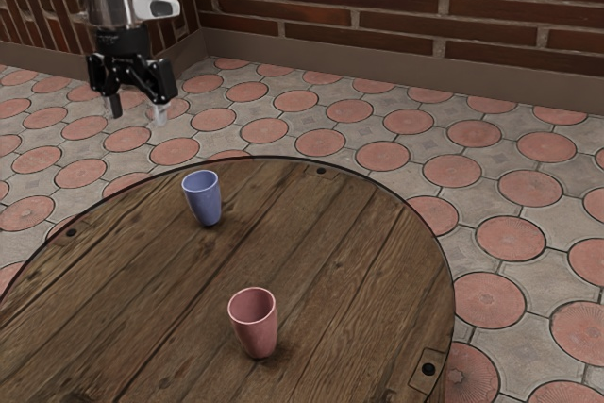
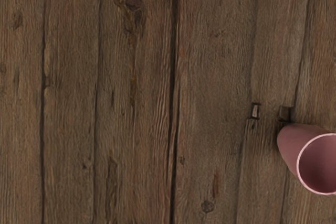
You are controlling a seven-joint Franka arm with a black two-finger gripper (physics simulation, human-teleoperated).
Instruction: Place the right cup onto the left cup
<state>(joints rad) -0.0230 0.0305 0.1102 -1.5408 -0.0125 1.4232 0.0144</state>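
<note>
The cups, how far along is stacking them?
Done: nothing visible; the blue cup and pink cup stand upright and apart on the table. In hand: nothing; the gripper hangs open, clear of both. Left: the whole job, which looks to be grasping the pink cup, the one toward the exterior view's right, lifting it and setting it onto the blue one.

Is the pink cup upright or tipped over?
Upright: in the exterior view the pink cup stands on its narrower base on the table, rim up.
</note>
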